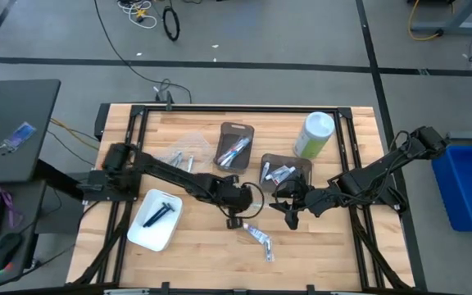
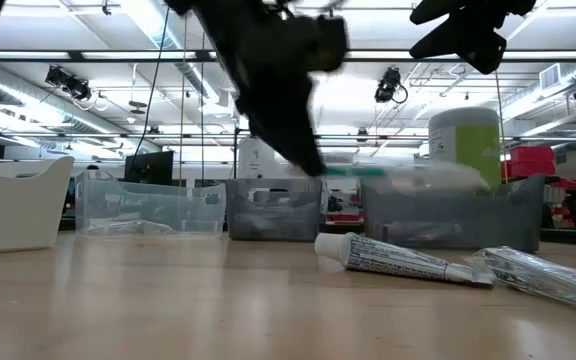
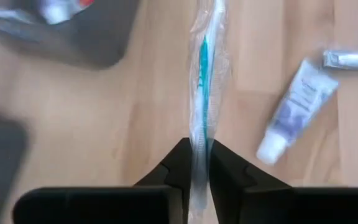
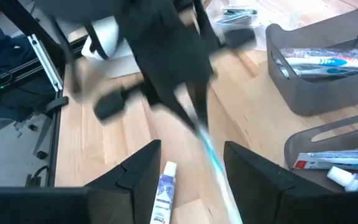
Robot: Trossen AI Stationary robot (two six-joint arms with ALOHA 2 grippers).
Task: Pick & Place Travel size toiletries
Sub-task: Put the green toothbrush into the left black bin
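Note:
My left gripper (image 3: 199, 146) is shut on a wrapped teal-and-white toothbrush (image 3: 204, 68) above the middle of the table (image 1: 195, 254); it also shows in the high view (image 1: 234, 217). My right gripper (image 4: 194, 163) is open and empty, close to the right of it (image 1: 290, 211). One white-and-blue tube and one clear-wrapped packet lie flat on the table near the front. A dark razor (image 1: 158, 213) lies in the white tray (image 1: 142, 233). More tubes lie in one dark bin, and wrapped toothbrushes in the other. My left gripper pinches the wrapped toothbrush near one end (image 3: 197, 134) between its two fingers. The fingers lie along it, and the rest sticks out ahead of them. In the low view the toothbrush (image 2: 398, 174) is about level and lifted clear of the table.
A tall green canister with a white lid (image 1: 314, 135) stands at the back right beside the dark bins. A clear bin with packets (image 1: 183, 152) stands at the back left. Black frame rails (image 1: 359, 164) run along the table's sides.

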